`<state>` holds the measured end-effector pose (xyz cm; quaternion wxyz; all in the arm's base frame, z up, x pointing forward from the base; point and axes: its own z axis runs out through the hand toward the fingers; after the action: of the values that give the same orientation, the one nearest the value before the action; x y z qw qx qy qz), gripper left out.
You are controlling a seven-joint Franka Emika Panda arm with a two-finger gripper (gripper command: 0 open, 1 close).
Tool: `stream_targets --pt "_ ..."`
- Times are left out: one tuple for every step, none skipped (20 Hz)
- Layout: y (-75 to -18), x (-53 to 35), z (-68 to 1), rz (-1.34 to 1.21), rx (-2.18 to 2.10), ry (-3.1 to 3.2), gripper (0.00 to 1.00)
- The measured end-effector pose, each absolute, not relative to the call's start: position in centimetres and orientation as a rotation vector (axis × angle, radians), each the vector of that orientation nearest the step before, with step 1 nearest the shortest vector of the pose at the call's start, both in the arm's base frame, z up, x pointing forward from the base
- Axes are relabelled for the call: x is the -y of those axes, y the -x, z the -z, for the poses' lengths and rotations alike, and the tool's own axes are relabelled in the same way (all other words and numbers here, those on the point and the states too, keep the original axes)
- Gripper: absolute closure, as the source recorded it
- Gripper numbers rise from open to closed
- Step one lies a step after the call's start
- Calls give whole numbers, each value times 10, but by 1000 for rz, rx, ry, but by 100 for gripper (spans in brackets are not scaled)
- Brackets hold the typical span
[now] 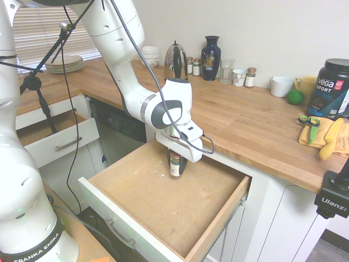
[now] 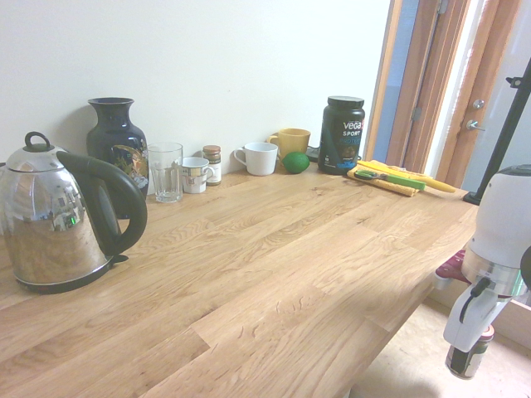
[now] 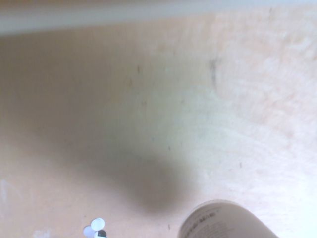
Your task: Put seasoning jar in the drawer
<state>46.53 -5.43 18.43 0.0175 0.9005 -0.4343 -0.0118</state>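
In the lower middle of the first exterior view, the drawer (image 1: 180, 218) stands pulled out from under the wooden countertop (image 1: 245, 120), its light wooden bottom bare apart from a few pale specks. The gripper (image 1: 175, 159) hangs over the drawer's back half, fingers closed around the seasoning jar (image 1: 175, 165), which is upright with its brown lid up between them and its base close to or on the drawer bottom; which of the two I cannot tell. At the lower right of the second exterior view the same jar (image 2: 467, 356) shows below the white gripper (image 2: 474, 336), beneath the counter edge. The wrist view shows the drawer's wooden bottom (image 3: 148, 99) with a dark shadow, and the jar's white label (image 3: 223, 223) at the lower edge. On the counter sit a kettle (image 2: 58, 220) at left, a dark blue vase (image 2: 118, 145), a drinking glass (image 2: 166, 172) and a black tub (image 2: 342, 135) near the wall.
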Motion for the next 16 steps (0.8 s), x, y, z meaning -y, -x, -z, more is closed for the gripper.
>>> stream_targets --pt "-464 54 -180 43 1349 -2796 100" --pt "-464 53 -176 51 1350 -2795 100" --pt "-463 52 -173 59 1349 -2794 100" --pt "-462 51 -169 67 1346 -2793 100" --pt "-461 49 -167 72 1342 -2793 100" --pt "-461 48 -165 74 1338 -2794 100" --pt "-461 46 -163 74 1334 -2795 100" --pt "-461 45 -161 76 1330 -2796 100" --pt "-460 44 -159 80 1329 -2795 100" --pt "-459 43 -157 85 1332 -2793 100" --pt "-459 44 -154 89 1339 -2790 100" --pt "-458 44 -153 93 1345 -2787 100" --pt "-458 44 -151 95 1347 -2786 100" --pt "-457 44 -148 98 1349 -2784 100" --pt "-456 44 -146 103 1350 -2782 100" --pt "-456 44 -144 109 1353 -2779 0"
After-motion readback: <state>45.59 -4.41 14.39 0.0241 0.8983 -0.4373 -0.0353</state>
